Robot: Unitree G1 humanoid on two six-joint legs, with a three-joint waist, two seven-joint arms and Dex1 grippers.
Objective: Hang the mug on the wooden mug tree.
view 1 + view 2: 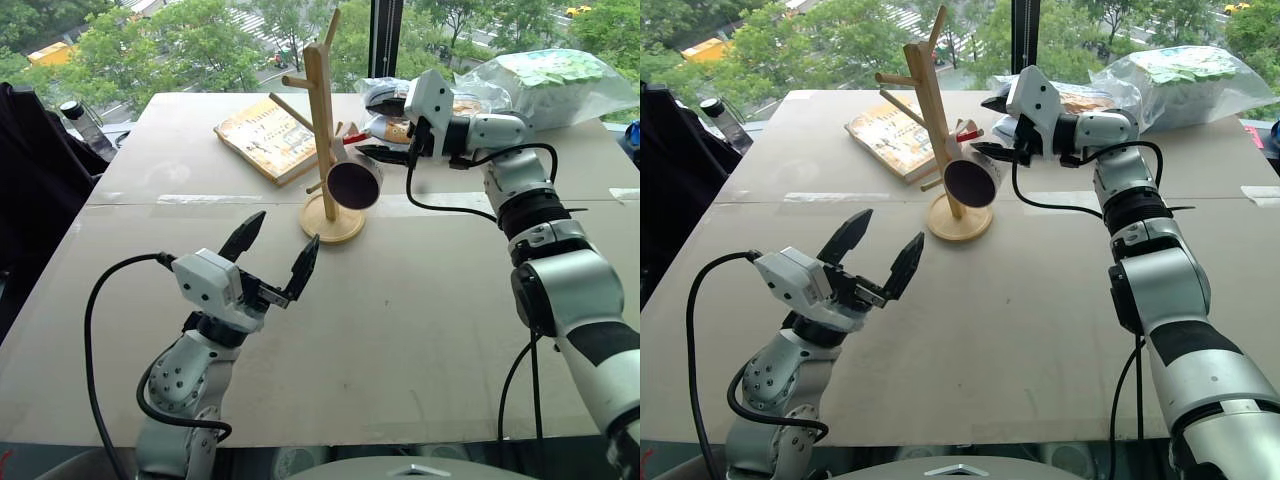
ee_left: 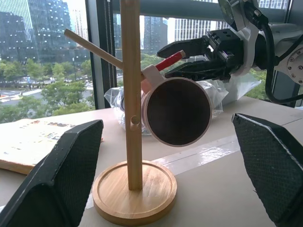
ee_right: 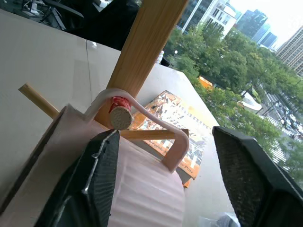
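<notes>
Mug: the mug (image 1: 355, 182) hangs by its handle on a red-tipped peg of the wooden mug tree (image 1: 322, 110), on the counter (image 1: 420, 330).
Right pincer (image 1: 378, 150): spread wide just behind the mug, gripping nothing.
Left pincer (image 1: 272, 252): wide apart, empty, near the tree's base.

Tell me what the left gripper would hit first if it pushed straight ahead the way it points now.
Probably the mug, hanging by its handle on a red-tipped peg of the wooden mug tree, mouth toward the open left gripper. Depth is unclear, so the tree's post beside it might be met first.

Beige table (image 1: 400, 330) before windows (image 2: 42, 56) overlooking trees
</notes>
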